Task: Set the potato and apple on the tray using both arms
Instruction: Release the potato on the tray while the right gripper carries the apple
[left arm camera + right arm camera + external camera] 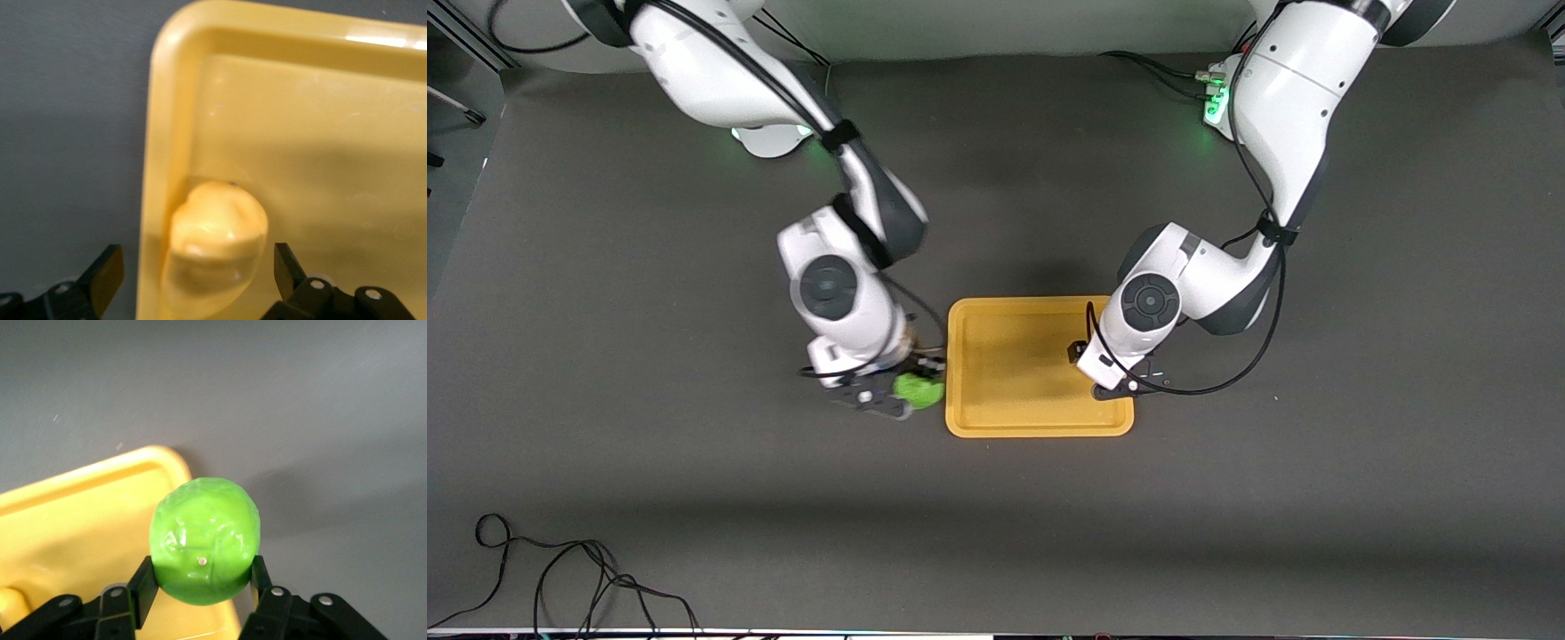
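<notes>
Right arm bends down from eleven o'clock, right gripper (898, 391) clamped tight; left arm drops from one o'clock, left gripper (200, 277) hanging low, fingers (107, 273) spread apart.

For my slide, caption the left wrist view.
Left hand open around the potato, which rests inside the tray by its rim.
</notes>
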### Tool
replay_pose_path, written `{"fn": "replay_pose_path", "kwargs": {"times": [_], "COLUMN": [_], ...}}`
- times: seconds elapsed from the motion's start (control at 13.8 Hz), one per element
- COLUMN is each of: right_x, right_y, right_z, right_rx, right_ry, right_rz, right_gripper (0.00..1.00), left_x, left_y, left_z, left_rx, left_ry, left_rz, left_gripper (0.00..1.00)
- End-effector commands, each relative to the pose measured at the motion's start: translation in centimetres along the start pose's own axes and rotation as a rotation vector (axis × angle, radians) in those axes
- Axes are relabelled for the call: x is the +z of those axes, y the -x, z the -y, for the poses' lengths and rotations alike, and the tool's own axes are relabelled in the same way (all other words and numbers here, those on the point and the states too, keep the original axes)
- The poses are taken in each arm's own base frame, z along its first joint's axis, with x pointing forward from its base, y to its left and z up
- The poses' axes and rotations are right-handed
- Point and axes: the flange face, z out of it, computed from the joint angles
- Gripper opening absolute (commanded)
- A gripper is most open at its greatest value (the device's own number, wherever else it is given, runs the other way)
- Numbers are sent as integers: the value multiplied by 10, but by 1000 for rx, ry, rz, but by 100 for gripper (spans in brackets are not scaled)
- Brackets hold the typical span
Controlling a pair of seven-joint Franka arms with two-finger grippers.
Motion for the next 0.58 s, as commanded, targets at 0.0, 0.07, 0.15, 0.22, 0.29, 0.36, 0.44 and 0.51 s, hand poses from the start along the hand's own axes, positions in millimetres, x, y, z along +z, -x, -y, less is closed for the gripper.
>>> {"fn": "replay_pose_path", "kwargs": {"times": [0.0,0.07,0.15,0.22,0.29,0.36,0.44,0.51], "right_x": [35,43,50,54,58,63,77,80], "right_y": [32,47,57,63,64,65,76,80], "right_z": [53,74,87,92,92,91,97,99], "right_rx": [50,53,59,53,55,54,35,24], "right_ry": [-24,-40,-43,-41,-37,-32,-19,-17], "right_rz": [1,-6,-11,-12,-10,-7,1,1], "right_gripper": [41,41,41,41,41,41,41,41], "left_x": [-86,-113,-140,-164,-182,-204,-225,-243], "left_y": [-12,-23,-27,-30,-31,-29,-25,-20], "left_z": [52,86,113,138,161,183,208,234], "left_rx": [55,93,120,131,139,147,165,196], "left_ry": [-44,-51,-54,-58,-60,-62,-68,-72], "left_rz": [-20,-11,-10,-18,-30,-52,-59,-55], "left_gripper": [100,100,100,100,100,100,100,100]}}
